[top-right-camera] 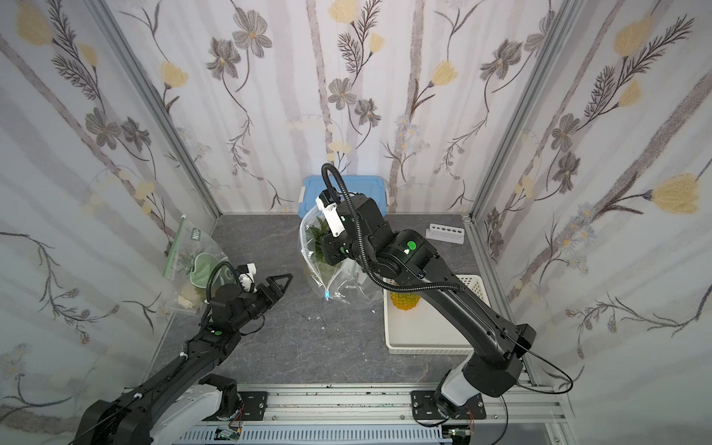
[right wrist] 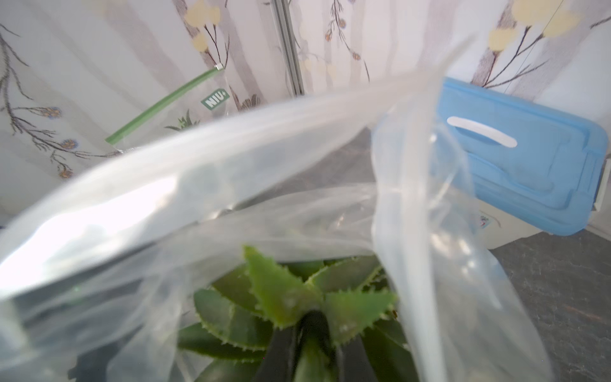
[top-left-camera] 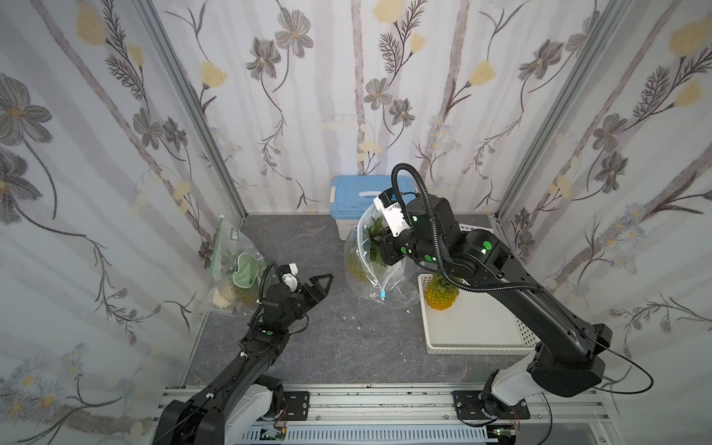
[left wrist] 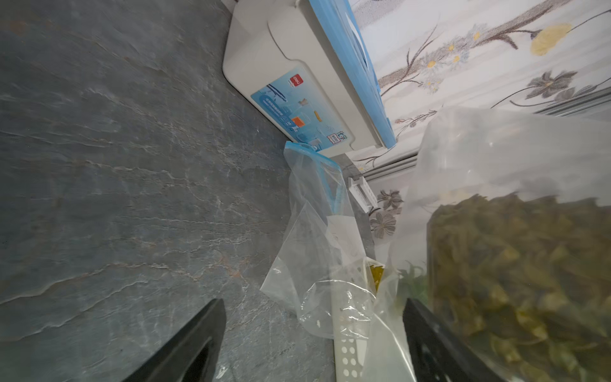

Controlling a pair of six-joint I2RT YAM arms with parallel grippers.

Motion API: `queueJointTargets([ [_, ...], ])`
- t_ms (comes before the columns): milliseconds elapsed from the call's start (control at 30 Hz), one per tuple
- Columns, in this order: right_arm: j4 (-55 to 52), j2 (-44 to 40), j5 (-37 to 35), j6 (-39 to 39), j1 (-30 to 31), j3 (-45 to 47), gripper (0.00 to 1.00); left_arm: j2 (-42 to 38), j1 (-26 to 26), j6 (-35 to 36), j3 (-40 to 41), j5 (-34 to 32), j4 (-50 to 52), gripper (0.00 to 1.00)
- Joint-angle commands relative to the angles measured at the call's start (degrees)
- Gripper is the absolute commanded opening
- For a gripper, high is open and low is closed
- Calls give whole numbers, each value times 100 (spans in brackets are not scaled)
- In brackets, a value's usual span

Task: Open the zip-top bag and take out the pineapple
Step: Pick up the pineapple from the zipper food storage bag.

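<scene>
1. While the right hand (right wrist: pixel 310 330) reaches into the mouth of the zip-top bag (top-left-camera: pixel 364 240), its jaws are pinched together on the crown leaves of the pineapple (right wrist: pixel 284 297). At the bottom centre of the wrist view, the two dark fingers close on a single leaf.
2. The left hand (top-left-camera: pixel 320 287) sits at the lower left-centre of a top view. Its jaws are spread wide with nothing between them, and it is well apart from the bag.
3. Step in hand, by judgement: the bag is open and extraction is in progress. The fruit is not yet out, since clear film surrounds the crown on all sides.
4. The pineapple stands crown-up inside the bag at the centre of both top views, just in front of the blue-lidded box (top-left-camera: pixel 354 192). Its yellow body sits low in the bag, below the gripping hand. It cannot be told whether the bag's bottom rests on the desk (top-left-camera: pixel 327 346).
5. The next move calls for a straight pull along the crown's axis, clear of the film draped over the wrist. Nothing pins the bag, so it will probably rise with the fruit. The left hand would need to close in and hold the lower plastic.
6. Caution: a grip on leaves alone may slip under the fruit's weight.
7. The white basket (top-left-camera: pixel 474 346), at the right of centre, already holds a second pineapple (top-left-camera: pixel 442 294) and is the likely set-down place.
</scene>
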State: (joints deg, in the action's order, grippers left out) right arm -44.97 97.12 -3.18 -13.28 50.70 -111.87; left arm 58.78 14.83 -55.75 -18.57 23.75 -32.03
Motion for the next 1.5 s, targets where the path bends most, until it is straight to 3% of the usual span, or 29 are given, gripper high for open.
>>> queueJointTargets([
  [0, 609, -118, 279, 333, -40, -131, 0, 603, -39, -953, -63, 659, -2337, 88],
  [267, 799, -396, 390, 440, -196, -250, 0, 1642, -48, -1781, -203, 1295, -4344, 89],
  [500, 822, -350, 425, 466, -209, -526, 0, 1468, 24, -1593, -13, 1333, -4837, 89],
  [600, 831, -332, 431, 458, -235, -596, 0, 1037, 292, -1245, -66, 1408, -4472, 89],
  [733, 862, -272, 467, 451, -235, -682, 0, 263, 892, -307, -192, 1300, -3245, 89],
  [867, 951, -237, 588, 441, -240, -713, 0, -171, 1134, 308, -258, 1117, -2121, 88],
  [1167, 1014, -228, 744, 423, -222, -832, 0, 167, 1185, 959, -411, 896, -1410, 86],
  [1467, 1020, -106, 919, 396, -149, -836, 0, 473, 1189, 1355, -777, 745, -1464, 86],
])
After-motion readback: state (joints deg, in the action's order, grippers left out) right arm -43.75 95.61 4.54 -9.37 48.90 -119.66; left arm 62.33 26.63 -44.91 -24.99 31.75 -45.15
